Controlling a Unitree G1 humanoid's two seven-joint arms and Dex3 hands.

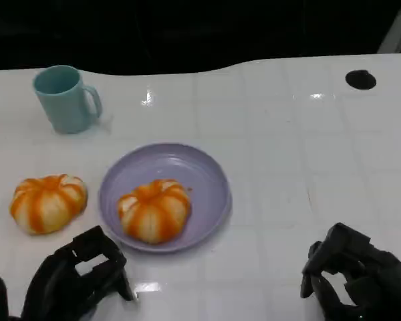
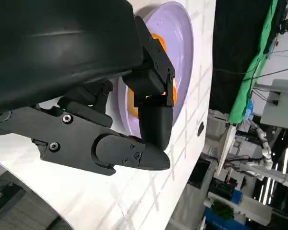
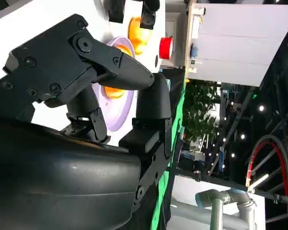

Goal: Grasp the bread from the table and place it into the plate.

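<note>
One bread in the plate, one on the table.

We see a bread [image 1: 154, 210] lying in the purple plate [image 1: 200, 170], and another bread [image 1: 47, 202] on the white table [image 1: 287, 134] left of it. Our left hand [image 1: 80, 274] and right hand [image 1: 357, 277] hold nothing, fingers loosely curled. A blue cup [image 1: 65, 99] stands far left.

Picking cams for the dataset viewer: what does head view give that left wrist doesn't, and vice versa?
Head view alone: the teal mug, the second bread lying on the table beside the plate, the right hand, and a black spot near the table's far edge.

Left wrist view alone: a close look at the left hand's fingers, and room clutter past the table, including a green cloth.

Both: the left hand, the lilac plate and the bread resting in it.
</note>
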